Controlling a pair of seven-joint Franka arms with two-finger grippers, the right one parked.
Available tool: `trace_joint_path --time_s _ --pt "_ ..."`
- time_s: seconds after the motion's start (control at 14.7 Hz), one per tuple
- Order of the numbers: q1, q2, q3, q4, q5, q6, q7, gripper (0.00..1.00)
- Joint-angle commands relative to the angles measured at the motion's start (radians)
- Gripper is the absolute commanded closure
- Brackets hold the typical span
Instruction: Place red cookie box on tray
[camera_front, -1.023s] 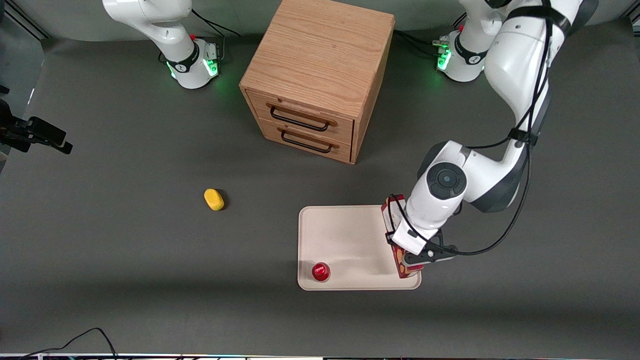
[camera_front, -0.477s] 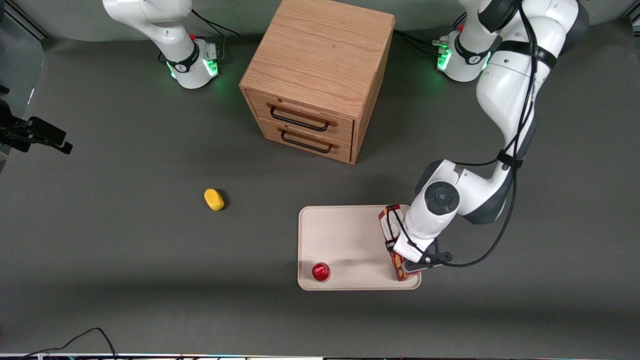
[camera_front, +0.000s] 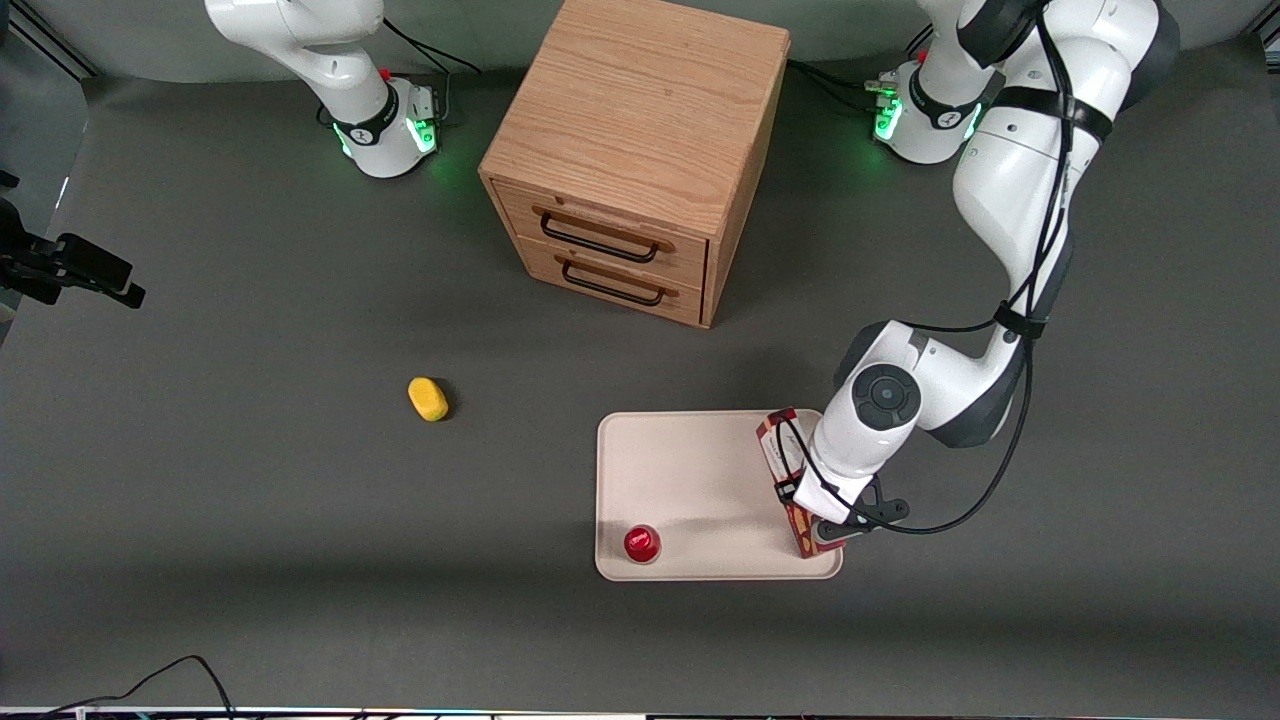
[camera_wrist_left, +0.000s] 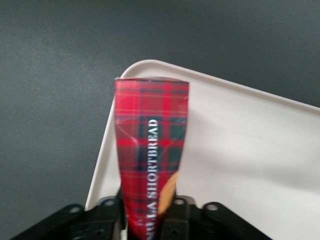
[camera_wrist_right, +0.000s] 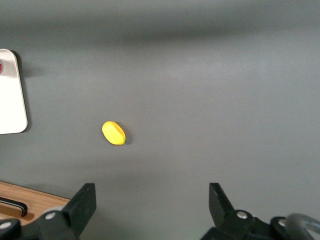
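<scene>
While hand opens, red cookie box barely shifted over tray

**Box at the tray's edge**

Your gripper is letting go of the red cookie box along the tray edge toward the working arm; a cap sits at the tray's near corner, toward the parked arm.
</scene>
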Motion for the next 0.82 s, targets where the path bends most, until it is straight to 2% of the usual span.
trace_joint_path --time_s 0.0,0.2,0.41,0.61,0.75 --pt "0.005 -0.032 0.006 -0.02 0.019 -0.028 -0.025 0.0" --pt "0.016 -0.125 -0.005 -0.007 -0.006 -0.254 0.047 0.0" --pt "0.037 -0.265 0.016 0.0 -0.174 -0.487 0.312 0.0" --pt "0.042 -0.415 0.137 -0.01 -0.283 -0.685 0.579 0.0" --pt "0.04 -0.506 0.217 -0.016 -0.315 -0.776 0.72 0.0"
